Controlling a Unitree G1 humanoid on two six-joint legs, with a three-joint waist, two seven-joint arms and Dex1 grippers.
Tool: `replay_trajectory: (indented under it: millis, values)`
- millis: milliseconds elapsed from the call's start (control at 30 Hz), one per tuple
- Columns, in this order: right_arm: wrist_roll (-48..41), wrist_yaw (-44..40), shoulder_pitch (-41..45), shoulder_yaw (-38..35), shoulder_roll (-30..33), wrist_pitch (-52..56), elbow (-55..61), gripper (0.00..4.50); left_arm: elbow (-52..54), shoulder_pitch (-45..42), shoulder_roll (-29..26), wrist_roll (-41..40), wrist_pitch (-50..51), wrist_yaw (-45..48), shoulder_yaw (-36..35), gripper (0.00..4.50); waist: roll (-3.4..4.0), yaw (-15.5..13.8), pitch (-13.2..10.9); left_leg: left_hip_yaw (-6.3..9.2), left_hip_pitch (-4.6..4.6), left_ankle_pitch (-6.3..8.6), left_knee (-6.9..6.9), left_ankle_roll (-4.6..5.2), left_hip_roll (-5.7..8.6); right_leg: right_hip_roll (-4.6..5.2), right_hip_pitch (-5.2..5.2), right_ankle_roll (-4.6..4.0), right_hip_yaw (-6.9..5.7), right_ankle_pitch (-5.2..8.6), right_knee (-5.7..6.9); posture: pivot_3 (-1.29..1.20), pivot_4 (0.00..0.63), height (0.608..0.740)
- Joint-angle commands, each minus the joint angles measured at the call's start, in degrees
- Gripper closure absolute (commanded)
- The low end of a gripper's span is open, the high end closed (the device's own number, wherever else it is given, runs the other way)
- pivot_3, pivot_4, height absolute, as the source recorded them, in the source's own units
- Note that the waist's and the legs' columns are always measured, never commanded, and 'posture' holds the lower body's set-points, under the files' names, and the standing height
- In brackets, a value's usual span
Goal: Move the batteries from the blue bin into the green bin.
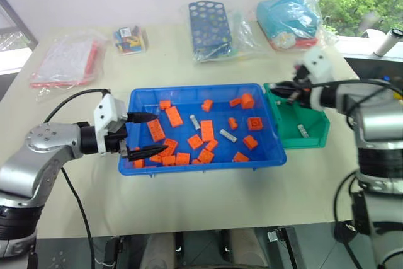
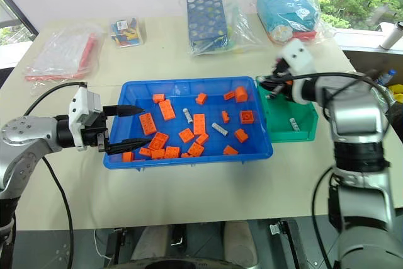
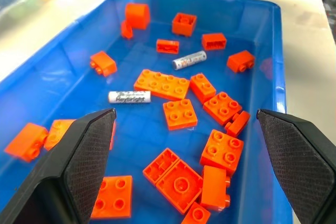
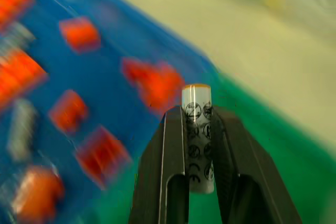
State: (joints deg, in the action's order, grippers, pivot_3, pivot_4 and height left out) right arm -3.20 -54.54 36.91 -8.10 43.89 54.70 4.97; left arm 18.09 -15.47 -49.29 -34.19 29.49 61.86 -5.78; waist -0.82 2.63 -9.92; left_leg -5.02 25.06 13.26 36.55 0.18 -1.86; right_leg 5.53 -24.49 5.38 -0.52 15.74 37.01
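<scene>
The blue bin (image 1: 195, 89) sits mid-table, holding many orange bricks and two loose batteries (image 1: 194, 121) (image 1: 228, 135), which also lie among the bricks in the left wrist view (image 3: 129, 96) (image 3: 189, 60). My left gripper (image 1: 160, 133) hangs open over the bin's left end, nothing between its fingers (image 3: 89, 150). The green bin (image 1: 313, 140) stands against the blue bin's right side, with one battery (image 1: 303, 131) on its floor. My right gripper (image 1: 280, 86) hovers above the green bin's far left corner, shut on a battery (image 4: 197, 129) that stands upright between its fingers.
Along the far side of the table lie a dark-blue perforated rack in plastic wrap (image 1: 209, 29), a bagged light-blue item (image 1: 289, 20), a small bag of coloured pieces (image 1: 130, 39) and a clear bag with red trim (image 1: 66, 61). A white cylinder (image 1: 387, 42) stands far right.
</scene>
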Motion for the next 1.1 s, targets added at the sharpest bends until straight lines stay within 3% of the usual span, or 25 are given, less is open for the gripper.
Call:
replay_trajectory:
  millis: [33, 267, 367, 467, 733, 1100]
  values:
    - [-2.1, 2.6, -3.0, -3.4, 2.3, 1.8, 5.1, 4.42, -1.5, -2.5, -0.2, 0.8, -1.6, 1.5, 0.3, 0.00, 0.00, -0.1, 0.0, 0.03, 0.00, 0.00, 0.04, 0.01, -0.03, -0.07, 0.01, 0.02, -0.04, -0.01, 0.05, 0.00, 0.150, 0.737]
    - [-3.6, 6.2, -1.1, -0.9, 2.7, -0.8, 3.9, 1.04, -2.2, -4.2, 0.2, 1.3, -1.6, 2.2, 1.2, 0.00, 0.00, -0.4, 0.0, 0.05, 0.10, 0.02, 0.61, 0.07, -0.09, -0.52, 0.10, 0.15, -0.06, -0.08, 0.15, 0.00, 0.150, 0.737]
    - [-5.3, 7.7, 4.0, 1.4, -0.5, -0.7, 2.9, 1.04, -2.0, -4.2, 0.0, 1.2, -1.5, 2.1, 1.2, 0.00, 0.00, -0.3, 0.0, 0.05, 0.14, 0.03, 0.63, 0.09, -0.07, -0.53, 0.09, 0.19, -0.05, -0.10, 0.15, 0.00, 0.150, 0.737]
    - [-7.9, 9.1, 8.2, 7.2, -8.3, 1.2, 4.8, 1.04, -1.6, -4.0, -0.2, 1.1, -1.2, 1.6, 0.8, 0.00, -0.02, 0.0, 0.0, 0.07, 0.14, 0.03, 0.62, 0.09, -0.12, -0.67, 0.07, 0.24, -0.04, -0.13, 0.17, 0.00, 0.150, 0.737]
    - [-6.9, 13.5, 9.4, 22.0, -22.9, 0.6, 0.0, 1.04, 1.3, -2.0, -1.1, 0.3, 0.4, 0.0, -1.1, 0.00, -0.05, -1.0, 0.0, 0.16, 0.33, 0.02, 0.71, 0.08, -0.31, -0.84, -0.02, 0.29, -0.07, -0.15, 0.25, 0.00, 0.150, 0.737]
    - [-3.2, 13.1, 12.9, 29.3, -28.0, -8.2, -16.3, 1.04, 3.5, -0.7, -2.0, -0.2, 2.0, -1.5, -3.2, 0.00, -0.09, -1.7, 0.0, 0.16, 0.31, 0.02, 0.83, 0.08, -0.23, -0.86, 0.04, 0.31, -0.06, -0.19, 0.27, 0.00, 0.150, 0.737]
